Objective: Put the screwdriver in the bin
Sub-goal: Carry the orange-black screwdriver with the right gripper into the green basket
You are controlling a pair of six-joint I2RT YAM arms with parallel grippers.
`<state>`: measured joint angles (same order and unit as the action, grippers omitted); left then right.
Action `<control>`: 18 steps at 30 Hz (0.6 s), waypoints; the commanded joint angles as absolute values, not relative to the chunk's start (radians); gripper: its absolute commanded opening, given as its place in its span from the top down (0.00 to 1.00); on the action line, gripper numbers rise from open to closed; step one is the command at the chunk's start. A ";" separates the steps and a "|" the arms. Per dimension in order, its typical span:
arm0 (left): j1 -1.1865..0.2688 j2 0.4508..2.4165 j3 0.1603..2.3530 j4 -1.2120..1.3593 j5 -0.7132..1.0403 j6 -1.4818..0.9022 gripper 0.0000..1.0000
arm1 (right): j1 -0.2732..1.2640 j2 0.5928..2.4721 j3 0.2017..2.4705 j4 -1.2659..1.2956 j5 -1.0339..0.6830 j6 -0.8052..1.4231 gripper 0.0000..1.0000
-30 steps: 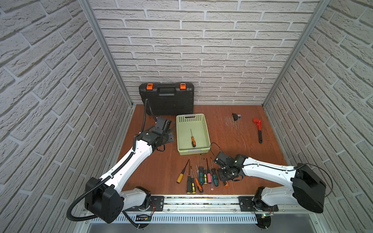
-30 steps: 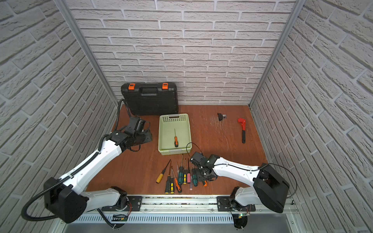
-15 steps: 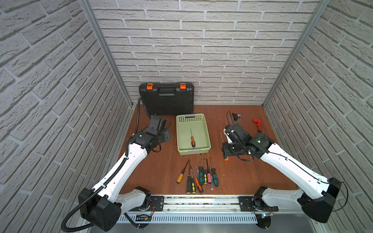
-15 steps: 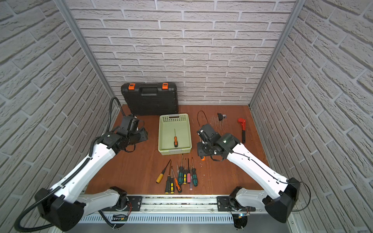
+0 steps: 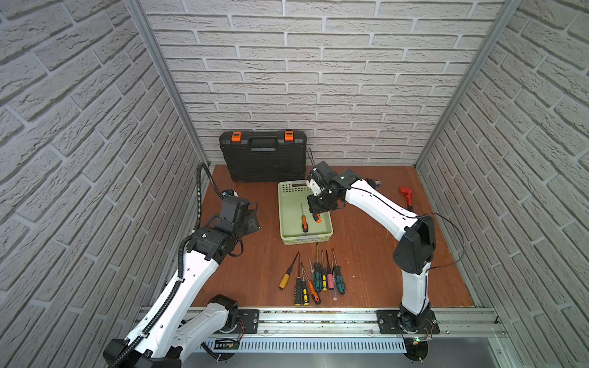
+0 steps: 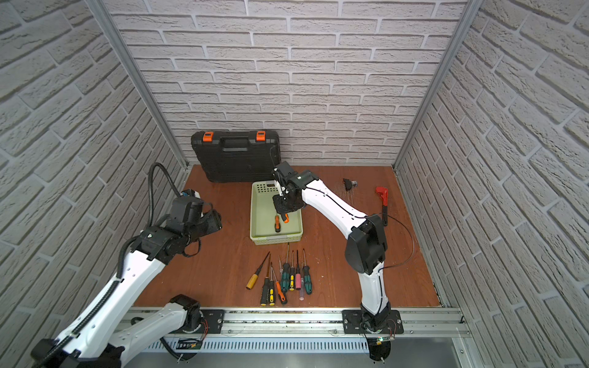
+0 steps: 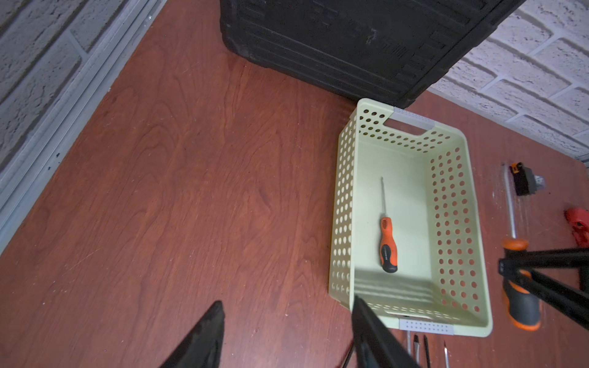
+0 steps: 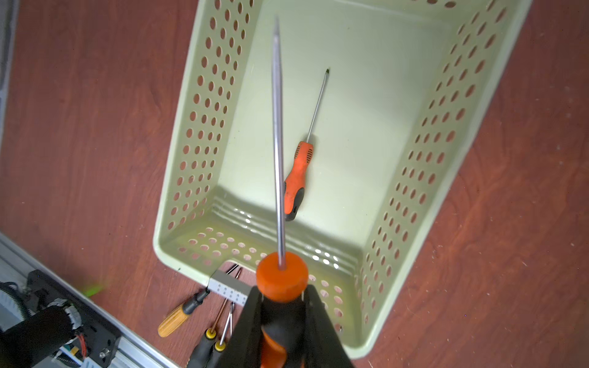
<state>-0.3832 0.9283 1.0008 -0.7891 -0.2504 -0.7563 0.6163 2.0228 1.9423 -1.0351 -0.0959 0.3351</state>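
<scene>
Screwdriver (image 8: 278, 143) up over the bin (image 8: 204, 127) — orange handle clamped tight in the right gripper (image 8: 282, 293), shaft pointing along the bin's length. Down on the bin floor, second screwdriver (image 8: 298, 178) lying flat. Left gripper (image 7: 287, 301) off to the side over bare table (image 7: 175, 191) — jaws apart, holding nothing.

Both top views: set high above the front rail (image 5: 318, 318), tilted down toward the back wall (image 5: 318, 79), far enough to take in the whole table (image 5: 366, 255); almost the same scene in each, shifted slightly sideways. Left wrist view: well above the table, facing across it toward the bin (image 7: 344, 204) and the tool case (image 7: 350, 47). Right wrist view: very close, steeply down into the same bin (image 8: 204, 95), mid-frame in both top views.
</scene>
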 commanded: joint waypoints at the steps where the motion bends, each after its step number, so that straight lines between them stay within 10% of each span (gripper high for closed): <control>1: -0.371 0.893 0.971 -0.795 -0.282 -0.781 0.28 | 0.609 2.062 1.985 -1.021 -0.109 0.291 0.94; 18: -0.347 0.865 0.955 -0.803 -0.281 -0.761 0.26 | 0.574 2.236 1.962 -0.912 -0.071 0.392 0.94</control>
